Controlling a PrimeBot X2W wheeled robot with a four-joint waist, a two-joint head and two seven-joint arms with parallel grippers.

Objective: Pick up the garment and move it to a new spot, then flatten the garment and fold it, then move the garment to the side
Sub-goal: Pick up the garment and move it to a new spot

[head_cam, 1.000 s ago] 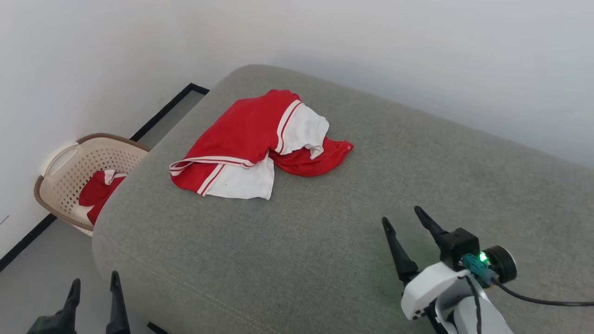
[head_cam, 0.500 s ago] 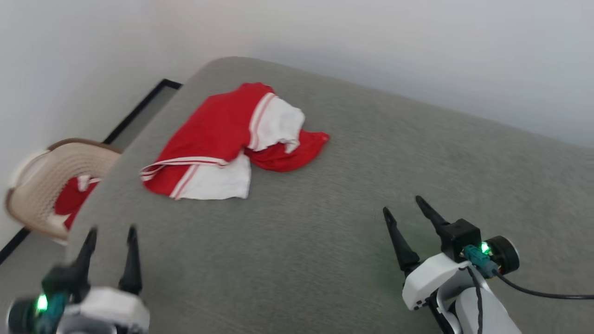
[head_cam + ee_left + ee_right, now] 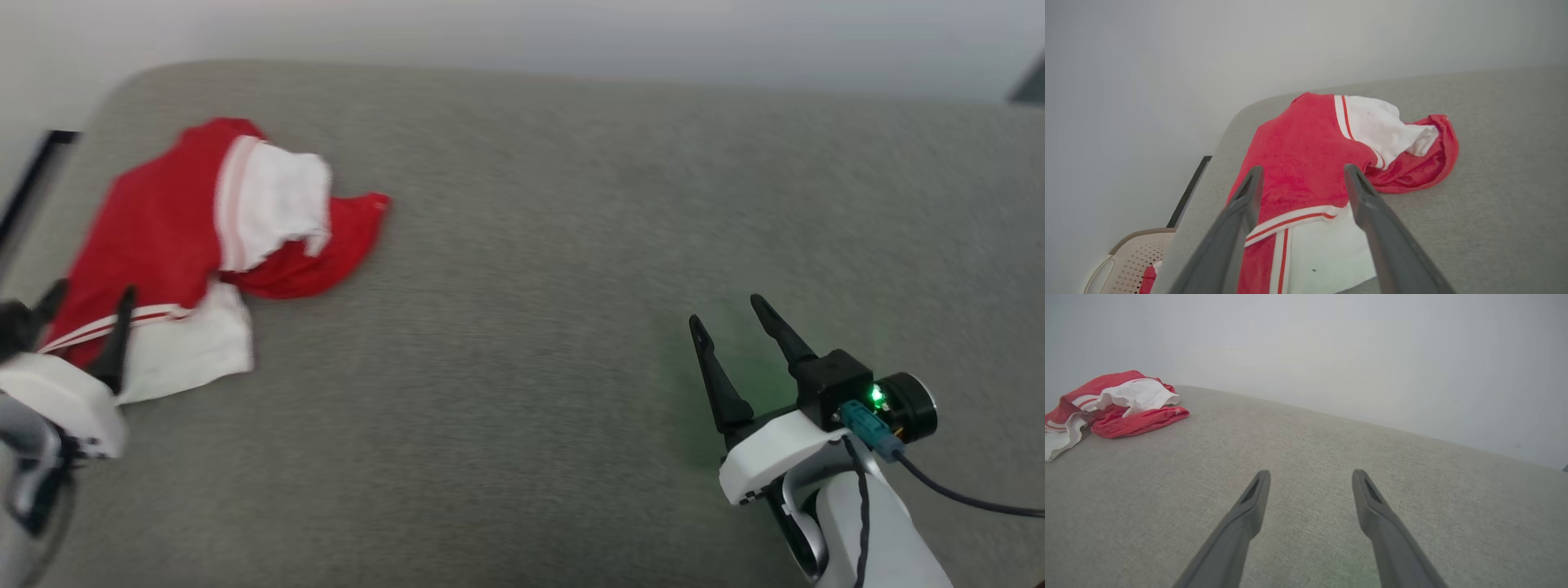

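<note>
Upholstery in grey covers the wide cushion point(image 3: 571, 245) that carries the whole scene, with a pale wall behind it. The garment point(image 3: 155, 229) lies crumpled at the far left part of this cushion, near its rounded corner. It is a red heap with a white sleeve thrown over the top and another white part at the near edge. Its long axis runs slanted in the head view, from the near left end up to the red tip at the far right.

The left gripper point(image 3: 94, 290) is clearly the nearer one. Its two dark fingers stand wide apart and hold nothing, and the near end of the garment is just in front of them. In the left wrist view the striped trim sits between the fingers, so the cloth lies straight ahead of this claw.

The right gripper point(image 3: 725, 309) hangs over bare cushion, well apart from the garment, which lies far to its left. It is also spread wide and empty.

I judge the first grasp belongs to the left arm.

A beige basket point(image 3: 1131, 261) stands low beside the cushion.
</note>
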